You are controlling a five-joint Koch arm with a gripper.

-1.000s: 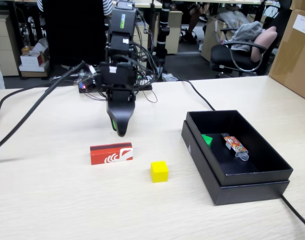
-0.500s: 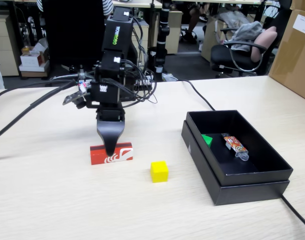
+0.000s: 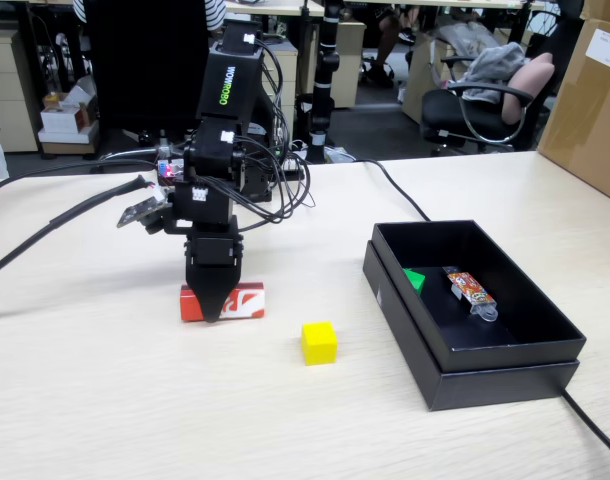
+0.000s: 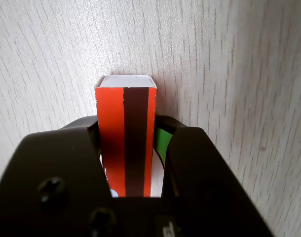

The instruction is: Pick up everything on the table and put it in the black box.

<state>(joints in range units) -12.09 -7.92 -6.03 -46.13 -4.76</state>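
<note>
Jaws: the jaws are closed on the red block across its narrow width; in the wrist view both fingers look to lie against the block's sides, and a green pad shows on the right, so I judge them clamped.
Jaws, fixed view: they reach down over the left part of the red block, tips near the desk; from this side only one dark tip shows, so contact cannot be confirmed here.
Red block: lies flat on the desk, long side toward the fixed camera, well left of the black box.
Handling: it looks like a light, stiff carton with smooth printed faces, probably a little slippery; a grip across the short width near the middle would keep it from swinging, and the present hold sits off toward one end.
Yellow cube: the yellow cube rests on the desk between block and box, touching neither.
Box: the green cube and an orange packet lie inside.
</note>
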